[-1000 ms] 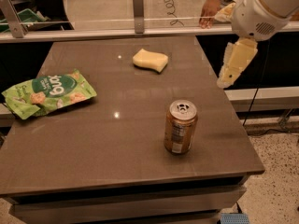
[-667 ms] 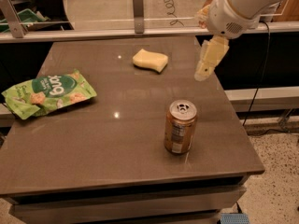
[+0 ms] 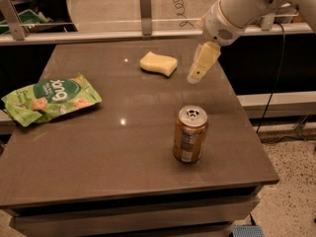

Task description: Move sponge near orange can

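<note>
The pale yellow sponge [image 3: 158,63] lies flat on the brown table toward its far middle. The orange can [image 3: 189,134] stands upright near the front right of the table, well apart from the sponge. My gripper [image 3: 195,76] hangs from the white arm at the upper right, above the table just right of the sponge and a little beyond the can. It holds nothing.
A green snack bag [image 3: 51,98] lies at the table's left side. The table's right edge [image 3: 247,117] runs close to the can. A rail with posts [image 3: 144,14] stands behind the table. Speckled floor shows at the lower right.
My arm and gripper have swung left from beyond the table's right edge to a spot just right of the sponge. The sponge, can and bag have not moved.
</note>
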Controlling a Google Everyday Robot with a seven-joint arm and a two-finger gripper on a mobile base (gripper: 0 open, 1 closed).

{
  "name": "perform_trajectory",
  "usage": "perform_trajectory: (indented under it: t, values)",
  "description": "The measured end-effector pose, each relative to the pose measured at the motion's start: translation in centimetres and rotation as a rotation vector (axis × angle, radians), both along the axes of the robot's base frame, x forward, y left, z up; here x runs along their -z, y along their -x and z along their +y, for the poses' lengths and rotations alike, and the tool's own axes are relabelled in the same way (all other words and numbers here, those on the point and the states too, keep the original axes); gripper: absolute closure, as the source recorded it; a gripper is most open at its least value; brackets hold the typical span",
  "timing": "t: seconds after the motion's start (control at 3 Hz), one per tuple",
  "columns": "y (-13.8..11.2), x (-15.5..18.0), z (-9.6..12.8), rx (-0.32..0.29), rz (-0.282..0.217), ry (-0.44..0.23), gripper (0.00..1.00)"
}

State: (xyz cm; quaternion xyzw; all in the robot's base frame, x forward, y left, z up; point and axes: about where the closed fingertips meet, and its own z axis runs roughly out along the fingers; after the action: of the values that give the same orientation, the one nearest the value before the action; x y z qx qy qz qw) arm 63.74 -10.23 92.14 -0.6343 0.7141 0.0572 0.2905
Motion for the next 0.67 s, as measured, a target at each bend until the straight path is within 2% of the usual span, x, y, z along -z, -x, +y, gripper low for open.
perform_trajectory:
  t: [0.33, 0.67]
  values:
    - [-0.1, 0.4, 0.4, -0.008, 0.007, -0.048, 0.00]
    - [-1.1, 2.6, 3.6, -0.013, 0.046, -0.148, 0.00]
